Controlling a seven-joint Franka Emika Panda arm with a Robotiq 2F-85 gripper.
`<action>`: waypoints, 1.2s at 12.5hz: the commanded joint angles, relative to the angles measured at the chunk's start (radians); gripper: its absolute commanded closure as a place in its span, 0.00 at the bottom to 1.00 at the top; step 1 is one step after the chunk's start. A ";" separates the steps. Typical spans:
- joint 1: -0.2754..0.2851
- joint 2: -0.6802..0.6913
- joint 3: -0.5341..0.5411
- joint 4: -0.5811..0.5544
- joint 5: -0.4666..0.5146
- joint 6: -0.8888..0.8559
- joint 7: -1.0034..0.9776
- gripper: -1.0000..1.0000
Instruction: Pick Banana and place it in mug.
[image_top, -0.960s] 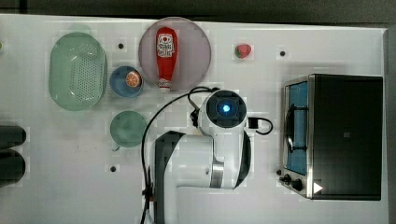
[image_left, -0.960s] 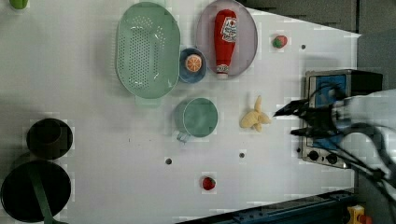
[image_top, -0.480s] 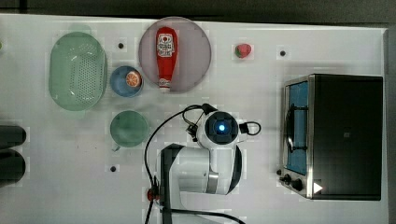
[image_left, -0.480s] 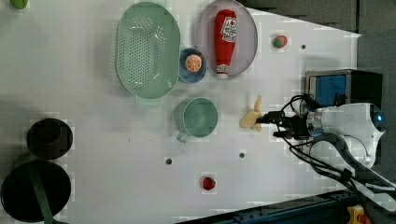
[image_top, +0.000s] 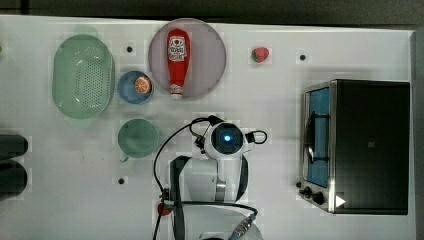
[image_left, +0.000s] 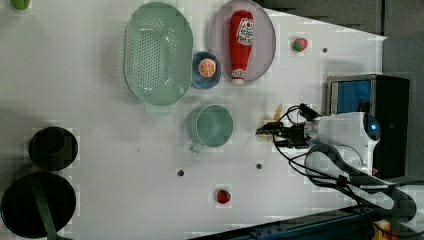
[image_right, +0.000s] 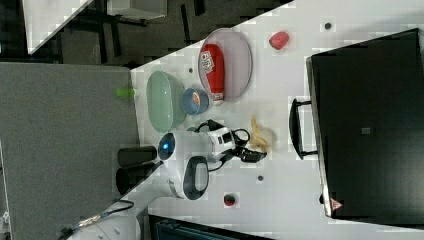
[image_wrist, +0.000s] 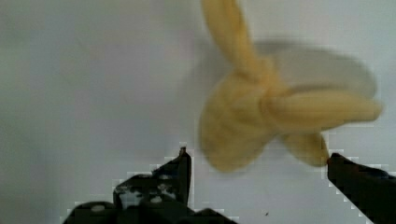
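The banana (image_wrist: 261, 102) is a pale yellow toy fruit with peel flaps, lying on the white table. My gripper (image_wrist: 259, 161) is open just above it, one fingertip (image_wrist: 184, 161) on each side of its near end, not touching. In the left view the gripper (image_left: 267, 132) hangs over the banana (image_left: 277, 113), to the right of the pale green mug (image_left: 211, 126). The right view shows the banana (image_right: 261, 134) beside the gripper (image_right: 252, 155). In the top view my wrist (image_top: 227, 140) covers the banana, and the mug (image_top: 138, 138) stands to its left.
A black toaster oven (image_top: 355, 145) stands at the top view's right. A green colander (image_top: 82, 75), a blue bowl (image_top: 135, 86) with an orange slice, and a plate (image_top: 210, 55) with a ketchup bottle lie behind the mug. Strawberries (image_top: 259, 54) (image_left: 223, 196) and dark cups (image_left: 52, 147) sit further off.
My arm has swung away from the oven toward the banana, leftward in the left view, and lowered. The gripper now hangs over the banana, which has not moved.
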 joint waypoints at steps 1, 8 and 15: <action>-0.010 -0.007 -0.028 0.015 -0.002 0.078 -0.073 0.36; -0.010 -0.202 -0.024 0.032 -0.002 -0.029 -0.073 0.71; -0.008 -0.516 -0.018 0.231 -0.003 -0.633 -0.073 0.71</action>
